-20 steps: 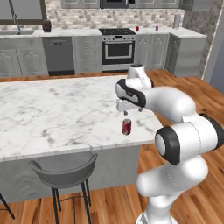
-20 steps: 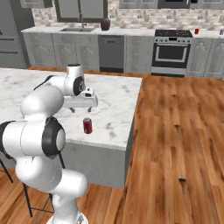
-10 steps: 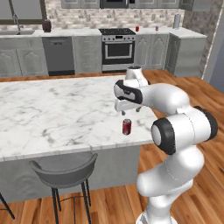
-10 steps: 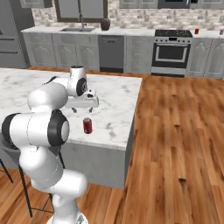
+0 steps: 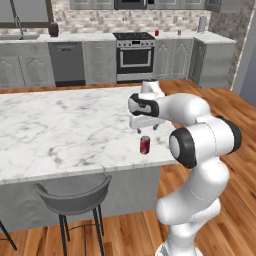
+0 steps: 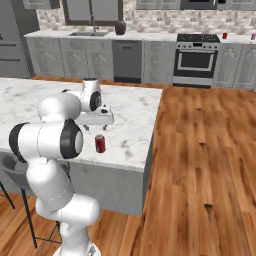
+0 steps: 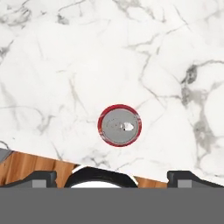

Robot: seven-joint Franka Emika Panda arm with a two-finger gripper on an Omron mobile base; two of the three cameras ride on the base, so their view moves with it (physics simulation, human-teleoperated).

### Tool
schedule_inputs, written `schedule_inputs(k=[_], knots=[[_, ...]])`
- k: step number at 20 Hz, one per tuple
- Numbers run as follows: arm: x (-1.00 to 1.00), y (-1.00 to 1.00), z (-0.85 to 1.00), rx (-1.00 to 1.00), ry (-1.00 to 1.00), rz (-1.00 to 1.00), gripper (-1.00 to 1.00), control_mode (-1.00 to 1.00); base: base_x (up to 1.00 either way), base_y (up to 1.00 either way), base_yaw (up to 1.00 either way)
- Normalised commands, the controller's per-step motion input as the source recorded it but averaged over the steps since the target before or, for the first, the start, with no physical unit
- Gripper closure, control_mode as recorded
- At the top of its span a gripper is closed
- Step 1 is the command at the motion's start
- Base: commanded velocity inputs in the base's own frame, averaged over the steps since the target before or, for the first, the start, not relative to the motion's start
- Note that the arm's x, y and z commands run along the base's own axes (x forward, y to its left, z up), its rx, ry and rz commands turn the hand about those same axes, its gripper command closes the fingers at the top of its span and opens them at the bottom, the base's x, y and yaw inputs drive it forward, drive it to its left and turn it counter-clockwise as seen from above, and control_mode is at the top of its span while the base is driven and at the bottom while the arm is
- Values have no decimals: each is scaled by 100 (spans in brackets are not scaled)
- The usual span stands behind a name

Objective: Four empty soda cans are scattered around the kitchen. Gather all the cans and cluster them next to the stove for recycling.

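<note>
From the left, my gripper hangs just above a red can that stands upright near the front edge of the island counter. A second ago my hand was a bit farther back. Now it has moved closer over the can. My fingers are wide open and hold nothing. Far behind, the stove stands against the back wall, and two more small cans, one red and one purple, sit on the counter to its right.

From the right, my gripper is above the can, not touching it. The can has not moved. The stove is well away across the wood floor, with a red can beside it.

From my hand, I look straight down at the silver top of the can. It sits a little above the space between my two fingertips, which stand far apart. I think I am lined up now, so next I should go down and close on the can, then carry it to the stove.
</note>
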Motion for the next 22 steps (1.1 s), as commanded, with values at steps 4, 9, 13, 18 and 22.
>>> schedule_inputs(k=[4,9,13,18,22], knots=[[14,0,-20,0,1,0,-100,-100,0,0,0],[15,0,-18,0,2,0,-100,-100,0,0,0],[14,0,-13,0,1,0,-100,-100,0,0,0],[5,0,-10,0,1,0,-100,-100,0,0,0],[0,0,-10,0,0,0,-100,-100,0,0,0]])
